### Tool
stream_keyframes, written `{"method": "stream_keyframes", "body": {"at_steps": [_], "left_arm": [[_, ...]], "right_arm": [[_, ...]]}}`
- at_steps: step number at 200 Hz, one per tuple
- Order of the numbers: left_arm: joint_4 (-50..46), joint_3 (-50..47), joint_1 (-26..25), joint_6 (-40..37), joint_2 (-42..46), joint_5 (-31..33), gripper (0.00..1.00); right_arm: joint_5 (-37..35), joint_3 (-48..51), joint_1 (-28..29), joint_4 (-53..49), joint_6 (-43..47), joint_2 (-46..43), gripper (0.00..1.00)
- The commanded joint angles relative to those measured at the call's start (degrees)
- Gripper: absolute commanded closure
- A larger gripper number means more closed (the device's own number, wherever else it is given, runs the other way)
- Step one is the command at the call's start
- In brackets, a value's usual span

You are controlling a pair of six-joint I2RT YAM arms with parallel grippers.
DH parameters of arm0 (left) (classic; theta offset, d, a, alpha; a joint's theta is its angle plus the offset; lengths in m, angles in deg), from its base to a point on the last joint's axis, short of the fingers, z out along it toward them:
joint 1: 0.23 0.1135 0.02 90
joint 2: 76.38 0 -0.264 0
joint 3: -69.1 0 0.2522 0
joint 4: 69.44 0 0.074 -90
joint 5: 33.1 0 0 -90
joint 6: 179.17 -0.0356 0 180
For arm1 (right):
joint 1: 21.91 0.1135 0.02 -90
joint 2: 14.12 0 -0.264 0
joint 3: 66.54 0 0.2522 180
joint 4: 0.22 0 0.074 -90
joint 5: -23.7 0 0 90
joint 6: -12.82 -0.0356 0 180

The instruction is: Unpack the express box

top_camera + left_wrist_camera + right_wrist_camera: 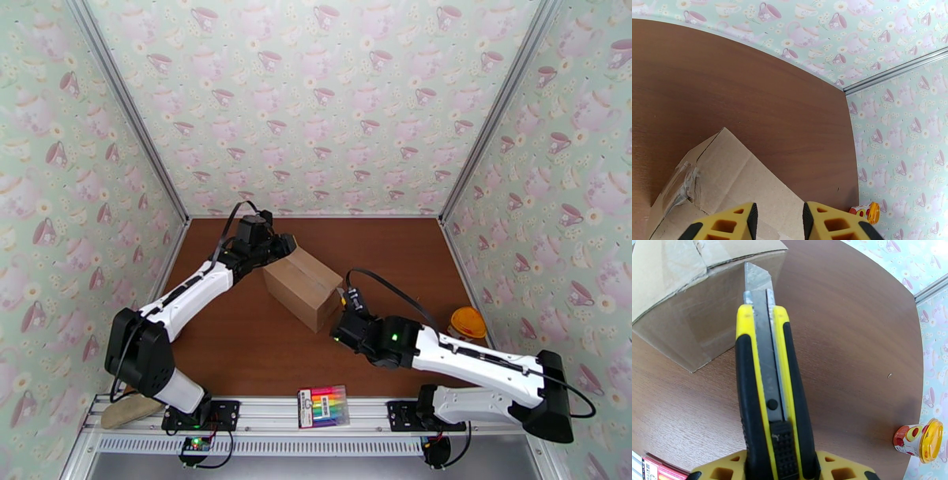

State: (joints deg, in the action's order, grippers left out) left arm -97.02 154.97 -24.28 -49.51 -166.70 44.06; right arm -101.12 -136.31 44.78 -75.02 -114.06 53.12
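My express box (304,284) sits mid-way across the surface (237,347), flaps taped shut, right fingers (723,469) pinching a utility knife (766,390) by its near corner, left fingers (726,225) parted over its top: cutting and emptying remain.

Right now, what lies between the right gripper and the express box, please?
The right gripper's utility knife, blade toward the express box; right wrist view.
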Motion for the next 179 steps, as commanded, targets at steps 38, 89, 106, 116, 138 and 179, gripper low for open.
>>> {"method": "stream_keyframes", "body": {"at_steps": [38, 89, 106, 116, 138, 179], "left_arm": [[0.8, 0.8, 0.3, 0.7, 0.0, -1.1, 0.61], [0.9, 0.8, 0.4, 0.7, 0.0, -1.3, 0.61], [0.7, 0.7, 0.4, 0.7, 0.1, -1.2, 0.61], [0.7, 0.7, 0.4, 0.7, 0.1, -1.2, 0.61], [0.8, 0.7, 0.4, 0.6, 0.1, -1.3, 0.61], [0.8, 0.7, 0.4, 0.7, 0.1, -1.2, 0.61]], "right_arm": [[-2.2, -2.2, 0.4, -1.0, -0.5, 0.5, 1.00], [-2.5, -2.6, 0.4, -1.1, -0.3, 0.3, 1.00], [-2.7, -2.6, 0.4, -1.2, -0.4, 0.1, 1.00], [-2.7, -2.7, 0.4, -1.3, -0.5, -0.1, 1.00], [-2.9, -2.7, 0.4, -1.3, -0.6, -0.4, 1.00], [-2.9, -3.0, 0.4, -1.3, -0.3, 0.4, 1.00]]}}
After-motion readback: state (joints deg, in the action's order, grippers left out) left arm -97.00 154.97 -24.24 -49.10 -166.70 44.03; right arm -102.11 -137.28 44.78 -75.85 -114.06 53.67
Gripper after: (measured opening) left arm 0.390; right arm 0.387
